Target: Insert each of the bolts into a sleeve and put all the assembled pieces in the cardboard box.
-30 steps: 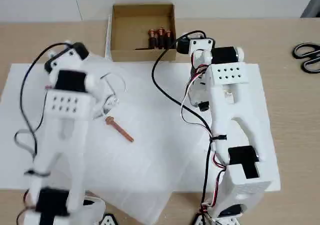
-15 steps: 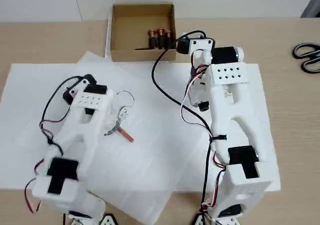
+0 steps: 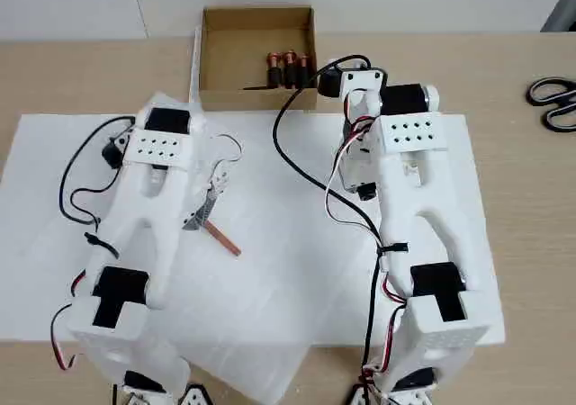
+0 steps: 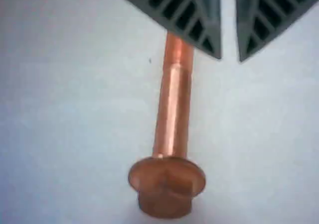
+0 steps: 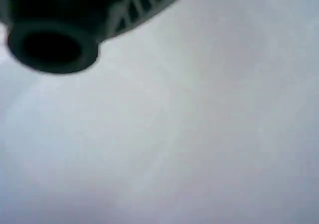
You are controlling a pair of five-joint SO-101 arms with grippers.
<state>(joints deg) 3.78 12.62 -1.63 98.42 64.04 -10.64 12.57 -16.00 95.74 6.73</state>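
Note:
A copper bolt (image 4: 172, 134) lies flat on the white sheet (image 3: 288, 279); in the high view its shaft (image 3: 222, 240) sticks out from under my left gripper (image 3: 202, 212). That gripper (image 4: 229, 55) hangs low over the bolt, open by a narrow gap, and one finger (image 4: 184, 10) covers the shaft tip. My right gripper (image 5: 94, 20) is shut on a black sleeve (image 5: 52, 47), seen end-on just above the sheet. The cardboard box (image 3: 256, 16) at the back holds three assembled pieces (image 3: 288, 67).
Black scissors (image 3: 553, 101) lie on the wooden table at the far right. The right arm (image 3: 409, 180) stretches over the sheet's right side, with its cables trailing toward the box. A folded sheet corner (image 3: 171, 103) lifts beside the left arm.
The left arm has swung in from the left side, and its gripper has come down over the bolt. The right arm has not moved.

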